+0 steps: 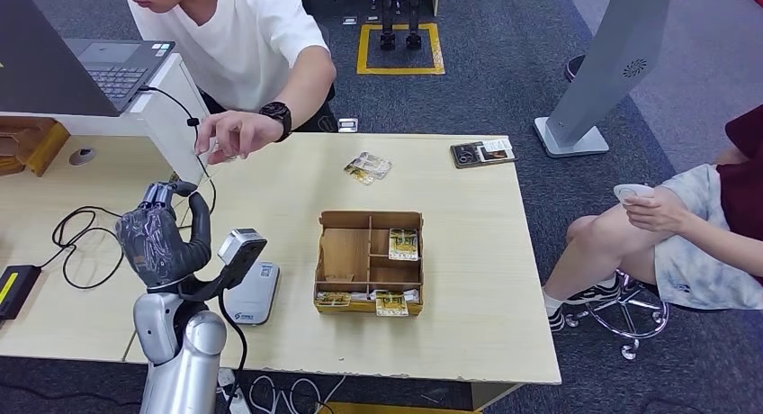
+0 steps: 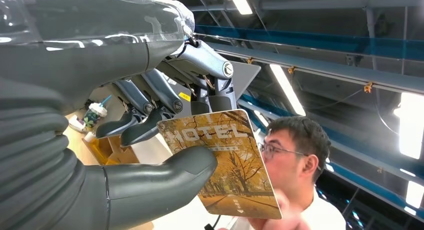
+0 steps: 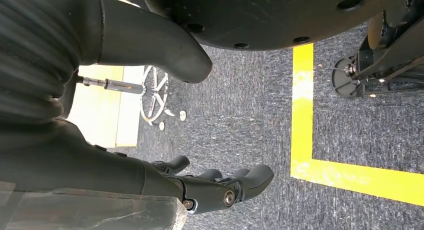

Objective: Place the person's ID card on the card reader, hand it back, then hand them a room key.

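My left hand is raised above the table's left part, its back toward the head camera. In the left wrist view the left hand pinches a room key card, printed HOTEL over autumn trees, between thumb and fingers. A person in a white shirt leans over the table; their hand reaches toward mine, and fingertips blur at the card's far edge. The white card reader lies on the table beside my forearm. My right hand hangs over the carpet, fingers apart, holding nothing.
A wooden divided box with more key cards stands mid-table. Loose cards and a dark wallet-like item lie near the far edge. Cables and a laptop are at left. A seated person is at right.
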Motion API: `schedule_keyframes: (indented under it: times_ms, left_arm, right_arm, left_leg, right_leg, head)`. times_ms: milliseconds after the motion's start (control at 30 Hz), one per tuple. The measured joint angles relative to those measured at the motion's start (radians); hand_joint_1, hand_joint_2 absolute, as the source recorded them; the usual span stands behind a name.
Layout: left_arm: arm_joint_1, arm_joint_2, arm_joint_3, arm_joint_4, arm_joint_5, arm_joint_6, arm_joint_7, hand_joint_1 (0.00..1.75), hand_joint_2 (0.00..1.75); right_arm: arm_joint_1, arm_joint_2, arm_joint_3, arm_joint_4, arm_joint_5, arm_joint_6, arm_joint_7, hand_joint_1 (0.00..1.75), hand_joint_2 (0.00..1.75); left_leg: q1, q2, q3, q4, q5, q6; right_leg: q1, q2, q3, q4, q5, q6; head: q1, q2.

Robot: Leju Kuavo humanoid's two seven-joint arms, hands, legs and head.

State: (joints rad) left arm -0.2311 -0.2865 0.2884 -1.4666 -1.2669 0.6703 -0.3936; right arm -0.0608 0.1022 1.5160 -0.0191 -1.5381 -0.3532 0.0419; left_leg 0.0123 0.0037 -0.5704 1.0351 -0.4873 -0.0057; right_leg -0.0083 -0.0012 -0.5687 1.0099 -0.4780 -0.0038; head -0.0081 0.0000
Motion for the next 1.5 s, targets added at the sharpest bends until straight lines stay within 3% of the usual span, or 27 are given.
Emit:
schedule_keyframes:
  times_ms: [200,333,500,700,833,1133,1500]
  left_arm:
    - [0.0,0.0,0.0,0.011,0.018,0.0,-0.01,1.75,1.75]
    - [0.0,0.002,-0.01,0.041,0.144,0.0,0.023,1.75,1.75]
    - [0.024,0.058,-0.176,0.085,0.646,-0.016,0.171,1.75,1.75]
    - [0.065,0.169,-0.37,0.087,1.243,-0.145,0.188,1.75,1.75]
    - [0.087,0.225,-0.431,0.087,1.449,-0.202,0.192,1.75,1.75]
    - [0.111,0.298,-0.486,0.095,1.534,-0.213,0.21,1.75,1.75]
    - [0.106,0.336,-0.524,0.199,1.301,-0.09,0.231,1.75,1.75]
  right_arm:
    - [0.0,0.0,0.0,0.0,-0.002,0.0,0.0,0.0,1.75]
    - [0.0,0.0,0.0,0.0,-0.015,0.0,-0.001,0.0,1.75]
    - [0.0,0.003,-0.004,0.006,-0.016,-0.002,-0.008,0.0,1.75]
    - [0.004,0.01,-0.026,0.013,-0.016,-0.018,-0.019,0.0,1.75]
    - [0.006,0.012,-0.033,0.015,-0.017,-0.024,-0.029,0.0,1.75]
    - [0.009,0.014,-0.045,0.016,-0.017,-0.03,-0.029,0.0,1.75]
    - [0.008,0.015,-0.048,0.017,-0.017,-0.025,-0.028,0.0,1.75]
  left_leg:
    - [0.0,0.0,0.0,0.0,0.0,0.0]
    - [0.0,0.0,0.0,0.0,0.0,0.0]
    - [0.0,0.0,0.0,0.0,0.0,0.0]
    - [0.0,0.0,0.0,0.0,0.0,0.0]
    - [0.0,0.0,0.0,0.0,0.0,0.0]
    - [0.0,0.0,0.0,0.0,0.0,0.0]
    - [0.0,0.0,0.0,0.0,0.0,0.0]
  right_leg:
    - [0.0,0.0,0.0,0.0,0.0,0.0]
    - [0.0,0.0,0.0,0.0,0.0,0.0]
    - [0.0,0.0,0.0,0.0,0.0,0.0]
    - [0.0,0.0,0.0,0.0,0.0,0.0]
    - [0.0,0.0,0.0,0.0,0.0,0.0]
    - [0.0,0.0,0.0,0.0,0.0,0.0]
    - [0.0,0.0,0.0,0.0,0.0,0.0]
  head:
    - [0.0,0.0]
    - [0.0,0.0]
    - [0.0,0.0]
    - [0.0,0.0]
    - [0.0,0.0]
    - [0.0,0.0]
    - [0.0,0.0]
